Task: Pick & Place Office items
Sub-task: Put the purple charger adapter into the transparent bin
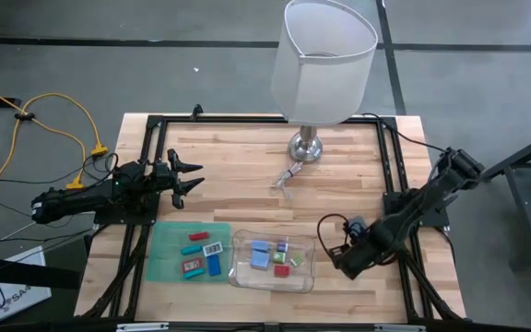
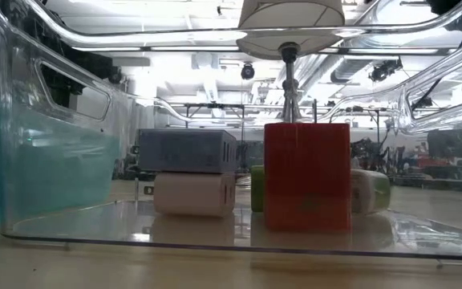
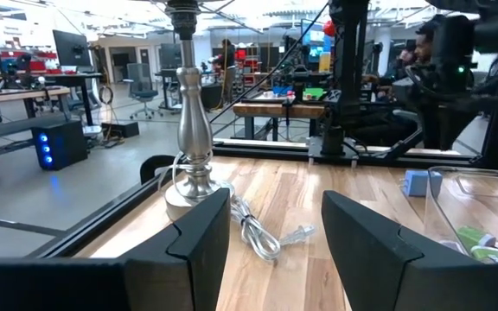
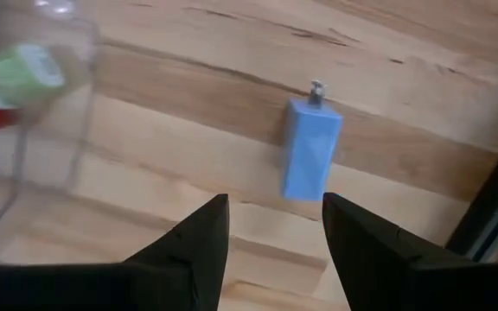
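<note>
Over the table, high view: the left gripper [image 1: 190, 177] hangs above the wood near the left edge, well apart from everything, looks like it's just waiting. The right gripper [image 1: 339, 266] is low, just beside the right end of the clear tray [image 1: 243, 277]. Some office items [image 1: 276, 257] are already in the tray, and a few more [image 1: 202, 256] lie on the green mat [image 1: 162, 242].
Low view: looking through the tray wall, a red block [image 2: 307, 177] stands upright, with a white piece [image 2: 192, 194] lying beside it. The left gripper shows dark at the upper left here.
Left wrist view: the left gripper [image 3: 275, 233] has its fingers spread with nothing between them, facing the lamp base [image 3: 188, 164] and its cord [image 3: 262, 233].
Right wrist view: the right gripper [image 4: 275, 233] is spread wide and empty, with a blue piece [image 4: 311, 151] flat on the bare wood just ahead of it, outside the tray.
Step in hand: I'd say it's the approach for picking up that blue piece, with no grasp yet.
Which way it points: the long axis runs roughly away from the fingers, slightly slanted, and the metal prong end faces away from the gripper.
Next move: probably ease down and forward so the fingers straddle the narrow width, close, then carry it to the tray.
</note>
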Available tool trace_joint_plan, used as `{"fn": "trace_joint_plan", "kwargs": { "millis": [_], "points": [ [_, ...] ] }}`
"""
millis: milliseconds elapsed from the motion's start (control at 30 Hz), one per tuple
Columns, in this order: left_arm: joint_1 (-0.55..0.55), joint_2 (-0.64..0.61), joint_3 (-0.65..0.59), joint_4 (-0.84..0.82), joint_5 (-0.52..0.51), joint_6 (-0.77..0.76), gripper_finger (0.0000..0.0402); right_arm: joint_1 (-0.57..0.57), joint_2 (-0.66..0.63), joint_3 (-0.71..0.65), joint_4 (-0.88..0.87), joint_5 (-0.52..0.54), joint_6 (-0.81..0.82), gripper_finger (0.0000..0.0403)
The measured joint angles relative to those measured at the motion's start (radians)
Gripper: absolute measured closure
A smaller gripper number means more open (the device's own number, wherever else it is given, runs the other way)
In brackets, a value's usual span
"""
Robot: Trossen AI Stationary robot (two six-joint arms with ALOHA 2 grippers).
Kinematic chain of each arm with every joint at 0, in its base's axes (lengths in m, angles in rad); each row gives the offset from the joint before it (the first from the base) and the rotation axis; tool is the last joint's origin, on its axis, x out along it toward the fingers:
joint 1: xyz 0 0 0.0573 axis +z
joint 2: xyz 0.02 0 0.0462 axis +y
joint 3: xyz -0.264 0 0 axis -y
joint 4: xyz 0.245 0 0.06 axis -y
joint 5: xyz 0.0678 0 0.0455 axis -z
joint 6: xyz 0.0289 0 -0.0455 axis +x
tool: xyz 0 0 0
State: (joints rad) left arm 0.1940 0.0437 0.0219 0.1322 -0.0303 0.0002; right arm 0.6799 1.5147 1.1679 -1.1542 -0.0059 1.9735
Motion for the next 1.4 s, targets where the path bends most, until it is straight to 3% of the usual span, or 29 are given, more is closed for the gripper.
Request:
{"fn": "trace_joint_plan", "kwargs": {
  "millis": [433,1400],
  "points": [
    [0.000,0.000,0.000,0.000,0.000,0.000,0.0224,0.047,0.147,0.000,-0.004,-0.001,0.094,0.0229],
    [0.000,0.000,0.000,0.000,0.000,0.000,0.0224,0.047,0.156,-0.183,0.221,-0.015,0.174,0.0229]
  ]
}}
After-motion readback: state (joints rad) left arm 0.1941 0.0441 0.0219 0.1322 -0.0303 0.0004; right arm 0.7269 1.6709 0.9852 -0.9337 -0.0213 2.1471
